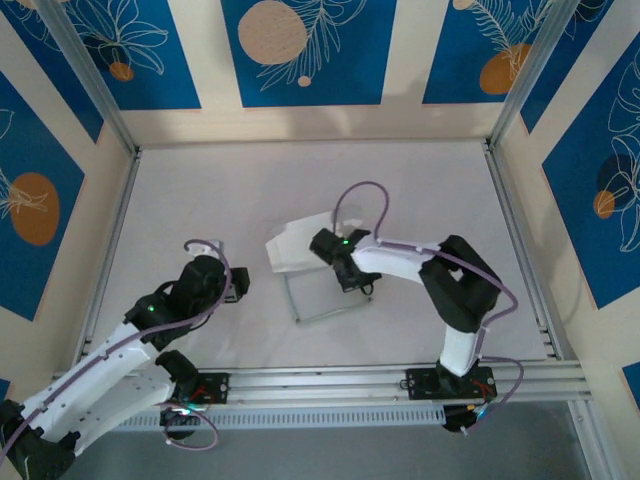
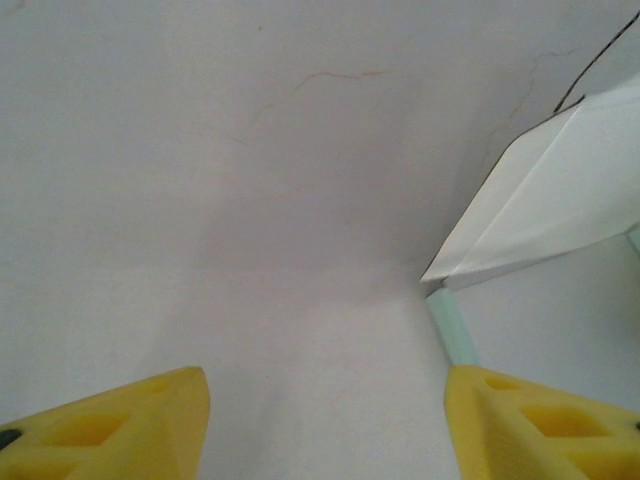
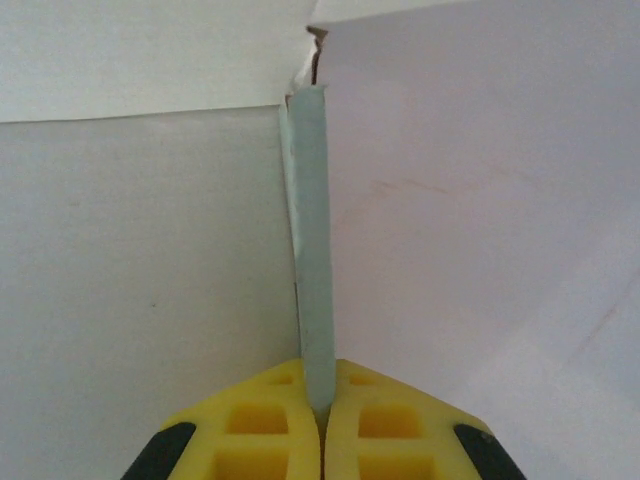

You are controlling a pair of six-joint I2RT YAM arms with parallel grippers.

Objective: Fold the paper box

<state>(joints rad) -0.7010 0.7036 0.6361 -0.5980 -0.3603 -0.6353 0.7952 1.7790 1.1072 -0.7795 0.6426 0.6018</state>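
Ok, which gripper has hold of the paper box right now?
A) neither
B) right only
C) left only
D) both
B: the right gripper is pinched shut on a thin upright edge of the paper box, while the left gripper is open with nothing between its fingers.

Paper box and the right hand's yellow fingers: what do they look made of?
The paper box looks like thin card: matte white faces, crisp creases, a pale grey-green edge where the right hand pinches it. The fingers look like moulded yellow plastic or rubber, dull, with hollow pockets; I can't tell which.
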